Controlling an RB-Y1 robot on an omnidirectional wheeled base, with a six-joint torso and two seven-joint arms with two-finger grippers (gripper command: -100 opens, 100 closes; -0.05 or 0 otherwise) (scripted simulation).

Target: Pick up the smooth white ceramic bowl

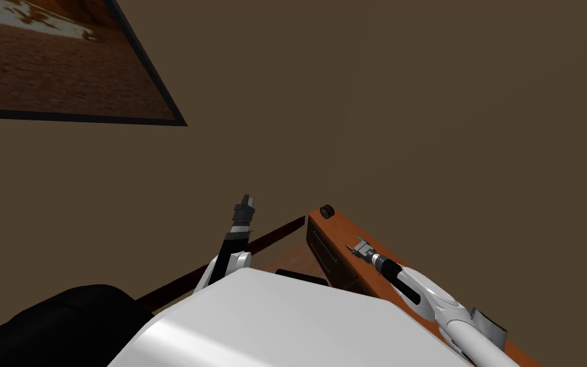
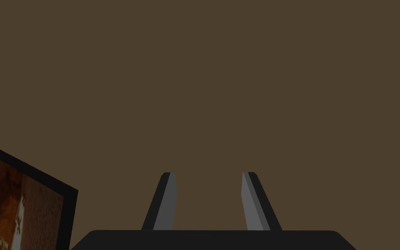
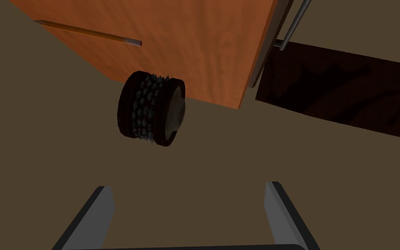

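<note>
Item: small round dark studded object [image 3: 151, 108] (pale inner face; not a bowl), at the far corner of the orange wooden cabinet [image 3: 203, 43], wholly in view. Pencil [image 3: 90, 32] on the same top. Right gripper [image 3: 186, 189]: fingers spread wide, empty, short of the object. Left gripper [image 2: 208, 173]: raised, fingers parted, empty.

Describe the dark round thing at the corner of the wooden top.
It is a small, dark, drum-like thing, ringed by a band of grey spikes between two smooth rims, with a paler inner face. It sits at the corner of the orange wooden top, ahead of the open right claw, which is clear of it.
</note>
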